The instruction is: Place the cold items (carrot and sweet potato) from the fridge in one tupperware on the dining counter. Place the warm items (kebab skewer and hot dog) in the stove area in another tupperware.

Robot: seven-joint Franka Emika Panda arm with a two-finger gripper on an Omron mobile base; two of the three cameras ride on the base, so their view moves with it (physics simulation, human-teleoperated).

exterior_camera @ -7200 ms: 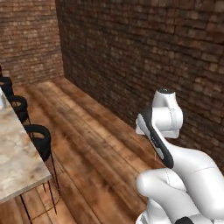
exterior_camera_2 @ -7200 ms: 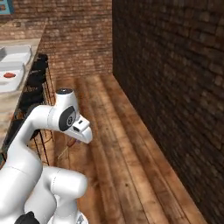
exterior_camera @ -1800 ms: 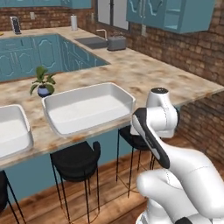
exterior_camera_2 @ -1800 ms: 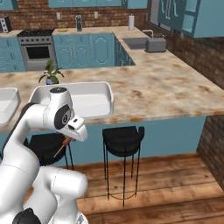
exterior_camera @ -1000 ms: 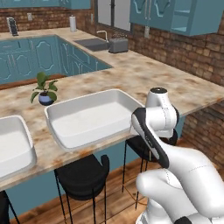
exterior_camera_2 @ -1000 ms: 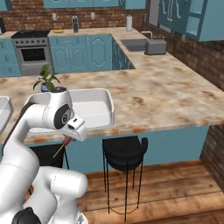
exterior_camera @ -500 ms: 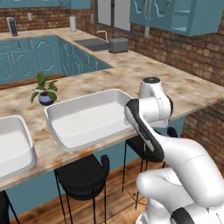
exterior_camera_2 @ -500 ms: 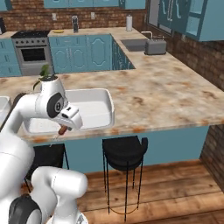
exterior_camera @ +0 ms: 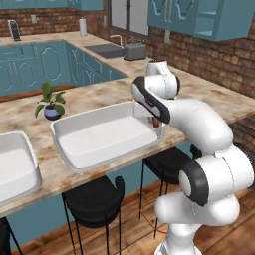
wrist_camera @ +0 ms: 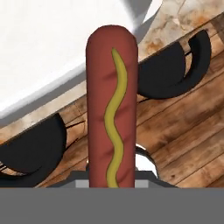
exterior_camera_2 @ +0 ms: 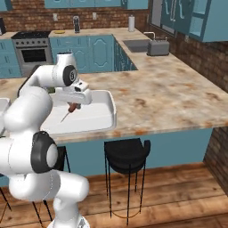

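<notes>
On the dining counter (exterior_camera: 94, 97), the left tupperware (exterior_camera: 17, 167) shows at the frame edge, its contents out of view. Next to it the second tupperware (exterior_camera: 107, 137) looks empty. Over its right rim hangs the end effector (exterior_camera: 156, 121), closed on the kebab skewer (wrist_camera: 111, 105), mustard stripe up, which points down toward the tub's edge and the black stools (wrist_camera: 173, 72) below. My reading: the kebab skewer is about to be delivered, not yet released. How the other items stand cannot be told.
</notes>
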